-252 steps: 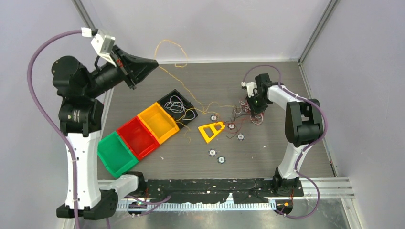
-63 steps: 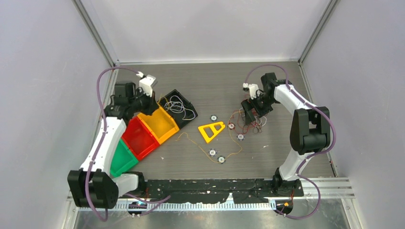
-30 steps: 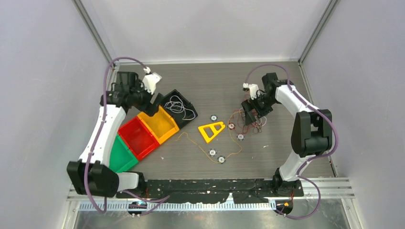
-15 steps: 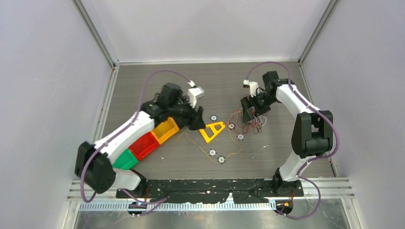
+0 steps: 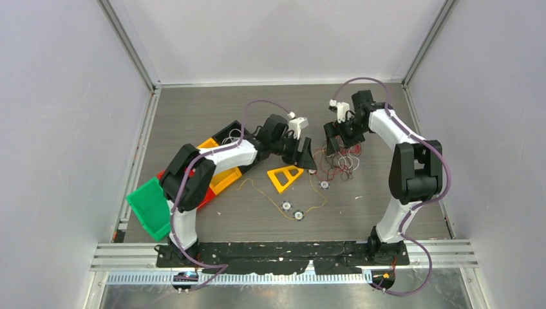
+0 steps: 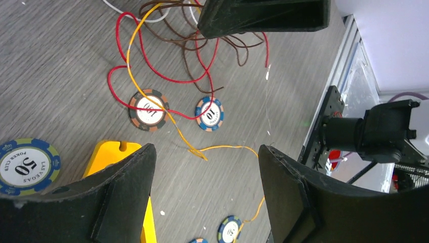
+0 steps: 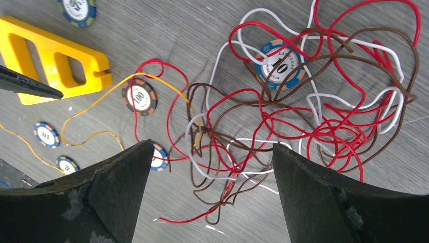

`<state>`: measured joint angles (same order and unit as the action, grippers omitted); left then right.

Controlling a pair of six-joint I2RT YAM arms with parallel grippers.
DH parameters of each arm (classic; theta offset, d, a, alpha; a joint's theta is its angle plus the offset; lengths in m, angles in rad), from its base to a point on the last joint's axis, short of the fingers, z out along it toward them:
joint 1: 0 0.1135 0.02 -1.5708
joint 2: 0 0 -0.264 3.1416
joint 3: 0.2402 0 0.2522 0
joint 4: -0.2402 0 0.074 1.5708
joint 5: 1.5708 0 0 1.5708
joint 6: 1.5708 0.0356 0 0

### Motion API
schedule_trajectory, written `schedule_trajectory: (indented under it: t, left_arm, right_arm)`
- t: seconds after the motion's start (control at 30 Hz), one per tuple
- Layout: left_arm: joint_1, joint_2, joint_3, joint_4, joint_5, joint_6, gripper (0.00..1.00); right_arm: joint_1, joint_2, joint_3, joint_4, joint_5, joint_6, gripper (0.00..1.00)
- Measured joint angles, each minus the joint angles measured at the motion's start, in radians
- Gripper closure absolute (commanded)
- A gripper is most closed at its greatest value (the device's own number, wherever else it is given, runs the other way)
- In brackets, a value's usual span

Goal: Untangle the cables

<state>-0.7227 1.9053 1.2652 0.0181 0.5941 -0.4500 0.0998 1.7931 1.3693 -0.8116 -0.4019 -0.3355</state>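
The task is judged partly done. An orange cable (image 7: 96, 101) lies drawn out loose on the near side of the triangle (image 5: 285, 176), though the right wrist view shows one end running back into the tangle (image 7: 303, 116). The tangle lies on the tabletop (image 5: 225, 103) just right of the triangle. It is made up of red, brown and white cables looped through one another, and these are left to be separated. The strands of each colour cannot be counted.

The left jaws are spread wide with nothing between them and are held above the triangle's right corner. The right jaws are likewise wide apart and empty, and are held over the tangle.

One triangle is counted. Six chips (image 7: 139, 97) are counted in the right wrist view, one under the tangle and the rest scattered around the triangle. Four bins (image 5: 149, 207) are counted left of the triangle: green, red, orange and black, partly hidden by the left arm.
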Motion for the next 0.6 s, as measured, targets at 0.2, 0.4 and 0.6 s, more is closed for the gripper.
schedule_trajectory:
  t: [0.2, 0.4, 0.6]
  left_arm:
    - [-0.018, 0.09, 0.069, -0.009, -0.012, -0.024, 0.45]
    - [-0.04, 0.134, 0.122, -0.037, -0.021, -0.036, 1.0]
    - [-0.043, -0.033, 0.104, -0.169, 0.008, 0.06, 1.0]
  right_arm:
    - [0.0, 0.076, 0.01, 0.013, 0.024, 0.01, 0.07]
    - [0.0, 0.093, 0.013, 0.018, 0.069, 0.01, 0.09]
    - [0.0, 0.096, 0.013, 0.033, 0.131, 0.005, 0.11]
